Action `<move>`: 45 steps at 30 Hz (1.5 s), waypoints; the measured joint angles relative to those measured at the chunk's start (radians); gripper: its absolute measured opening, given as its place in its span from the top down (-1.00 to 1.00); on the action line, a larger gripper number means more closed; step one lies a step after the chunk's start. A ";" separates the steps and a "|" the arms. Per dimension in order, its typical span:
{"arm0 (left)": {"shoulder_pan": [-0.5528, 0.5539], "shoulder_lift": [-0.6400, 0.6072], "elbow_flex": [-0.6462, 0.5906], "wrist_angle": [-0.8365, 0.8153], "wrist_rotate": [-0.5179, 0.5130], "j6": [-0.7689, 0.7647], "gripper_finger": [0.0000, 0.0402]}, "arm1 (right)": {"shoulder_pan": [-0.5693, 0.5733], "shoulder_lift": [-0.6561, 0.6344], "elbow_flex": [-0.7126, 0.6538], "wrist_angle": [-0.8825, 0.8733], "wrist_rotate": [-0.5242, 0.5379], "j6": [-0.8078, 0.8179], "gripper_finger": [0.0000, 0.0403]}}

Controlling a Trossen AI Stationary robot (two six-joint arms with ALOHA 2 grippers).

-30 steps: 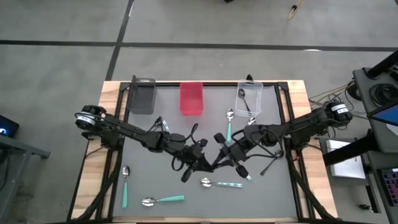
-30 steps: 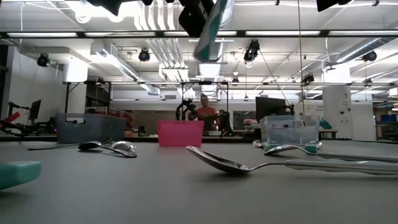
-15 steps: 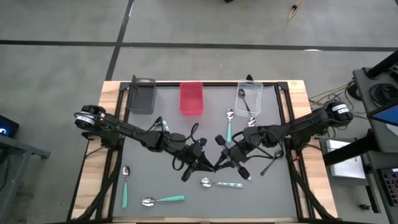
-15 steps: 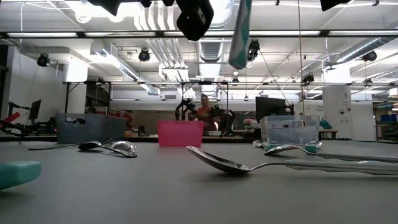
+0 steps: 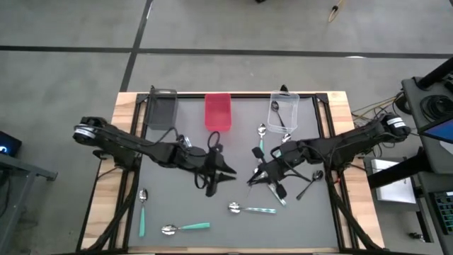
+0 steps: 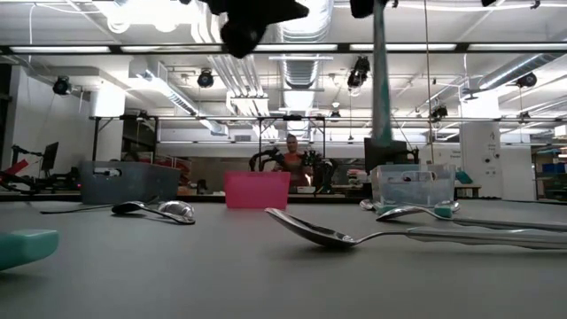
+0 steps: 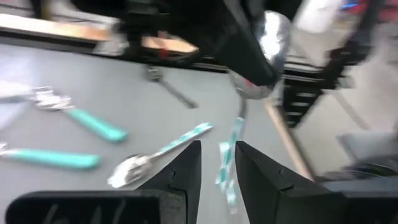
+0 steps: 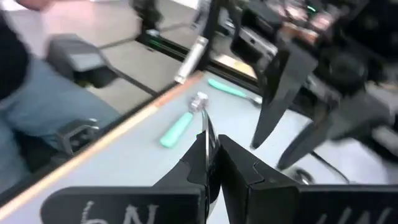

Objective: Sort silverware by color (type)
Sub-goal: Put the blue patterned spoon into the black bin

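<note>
Overall light: bright and even in all four views; no dim corners.
Source: rows of long ceiling tube lamps (image 6: 266, 47) in the low view, blown out to white at the upper left.
Shadows: soft and short under the arms on the flat dark grey worktop (image 5: 177, 202) in the high view.
Glare: bright highlights on the bowl of the nearest silver metal spoon (image 6: 323, 232) in the low view.
Blur, left wrist view: strong motion smear behind the fairly sharp gripper fingers; the teal-handled spoons (image 7: 87, 123) are streaked.
Blur, right wrist view: background smeared; only the dark fingers (image 8: 249, 180) read fairly clearly.
Focus, low view: the teal block (image 6: 27, 246) at the near left edge is soft.
Distortion: none evident at the edges of the high view.
</note>
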 joint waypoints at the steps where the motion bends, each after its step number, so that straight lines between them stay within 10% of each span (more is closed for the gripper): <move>1: 0.000 -0.021 0.000 -0.034 -0.038 -0.001 0.60 | 0.000 -0.006 0.000 -0.023 0.040 0.008 0.94; 8: -0.017 -0.164 0.000 -0.253 -0.386 -0.038 0.60 | -0.019 -0.010 -0.019 -0.018 0.256 0.005 0.94; 16: -0.090 -0.188 0.000 -0.296 -0.679 -0.032 0.60 | -0.145 -0.006 -0.167 0.385 0.300 0.068 0.94; 20: -0.112 -0.130 0.000 -0.290 -0.787 -0.060 0.60 | -0.187 0.001 -0.228 0.516 0.521 0.166 0.94; 25: -0.108 -0.036 0.000 -0.206 -0.821 -0.082 0.60 | -0.189 0.001 -0.247 0.530 0.733 0.215 0.94; 45: -0.013 0.168 0.008 0.182 -0.831 0.087 0.21 | -0.188 0.001 -0.245 0.566 0.737 0.256 0.94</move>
